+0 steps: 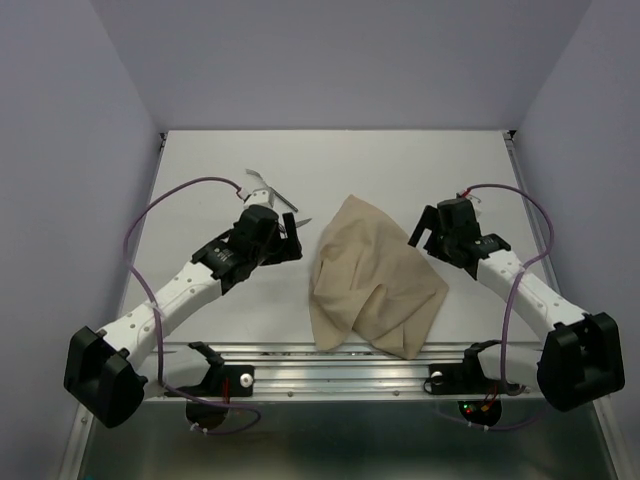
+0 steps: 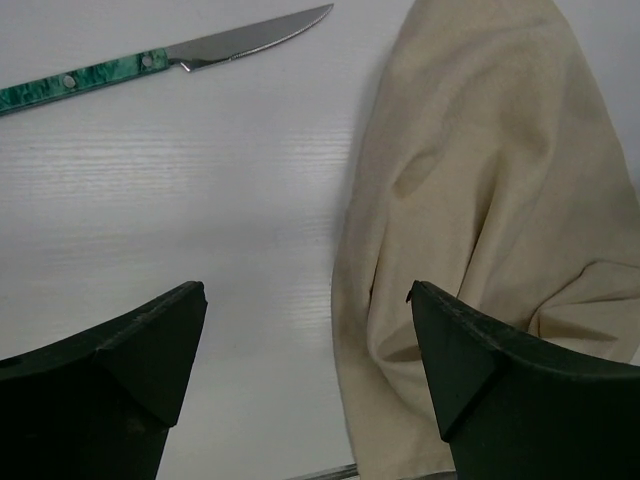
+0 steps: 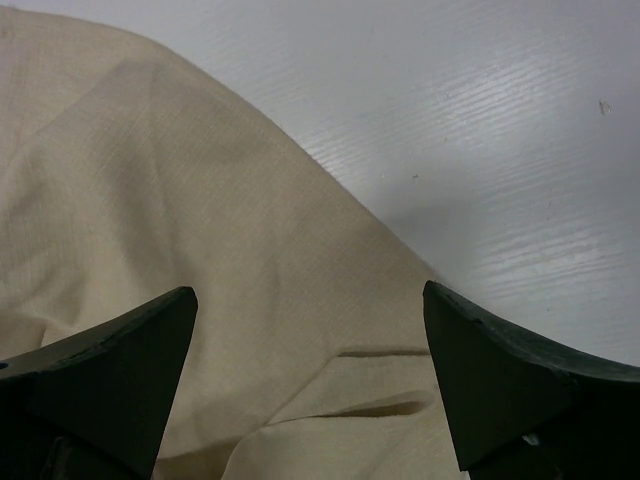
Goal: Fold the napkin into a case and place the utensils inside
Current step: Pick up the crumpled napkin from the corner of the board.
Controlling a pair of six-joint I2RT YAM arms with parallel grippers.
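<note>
The beige napkin (image 1: 370, 275) lies crumpled in a loose heap at the middle of the white table (image 1: 200, 180). My left gripper (image 1: 292, 246) hovers open just left of the cloth; in its wrist view the napkin (image 2: 480, 200) passes under the right finger, and bare table lies between the open gripper (image 2: 305, 295) jaws. A knife (image 2: 170, 60) with a green handle lies beyond it. The utensils (image 1: 268, 190) rest behind the left gripper. My right gripper (image 1: 422, 232) stands open at the napkin's right edge, and folds of the napkin (image 3: 200, 250) fill the gap of the gripper (image 3: 310, 292).
Purple cables (image 1: 180, 195) loop from both arms. A metal rail (image 1: 340, 358) runs along the near table edge between the arm bases. Lilac walls close in the back and both sides.
</note>
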